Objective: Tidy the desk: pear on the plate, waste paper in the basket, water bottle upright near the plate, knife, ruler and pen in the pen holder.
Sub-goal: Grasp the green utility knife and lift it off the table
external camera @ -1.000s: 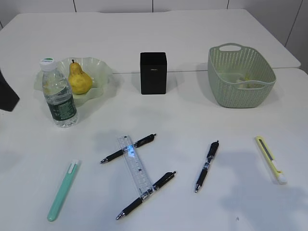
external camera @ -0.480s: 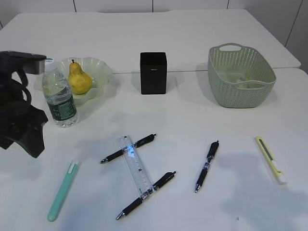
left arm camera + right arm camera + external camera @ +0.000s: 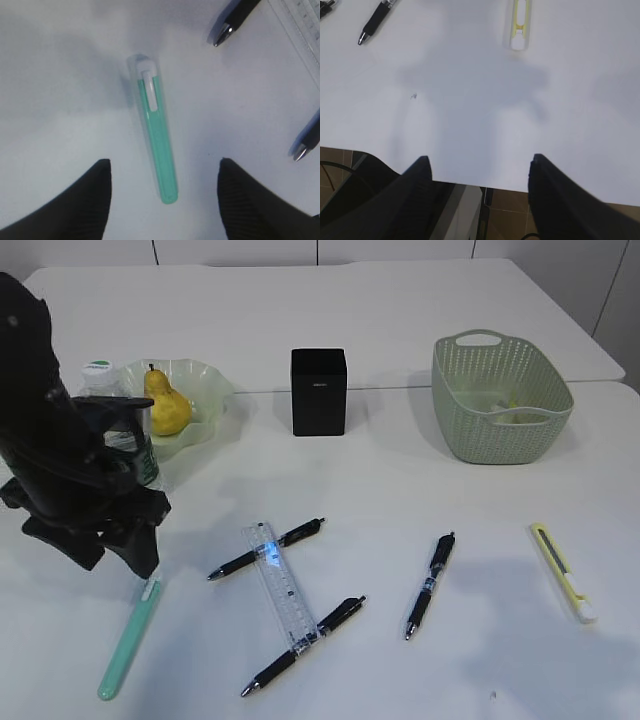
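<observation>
Hovering over the green pen (image 3: pixel 156 145), left gripper (image 3: pixel 115 552) has jaws apart, empty. Bottle (image 3: pixel 128 435) upright beside plate (image 3: pixel 205 390), pear (image 3: pixel 165 405) in it: done. Ruler (image 3: pixel 282 588), black pens (image 3: pixel 265 549), yellow knife (image 3: pixel 563 571) remain on the table, well spaced. Holder (image 3: pixel 319 392) unobstructed; paper seems in basket (image 3: pixel 500 398). Right gripper (image 3: pixel 477 192) spread, idle at table edge.

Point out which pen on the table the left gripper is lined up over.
The mint-green pen, lying between the open left gripper fingers. The three black pens lie farther right.
</observation>
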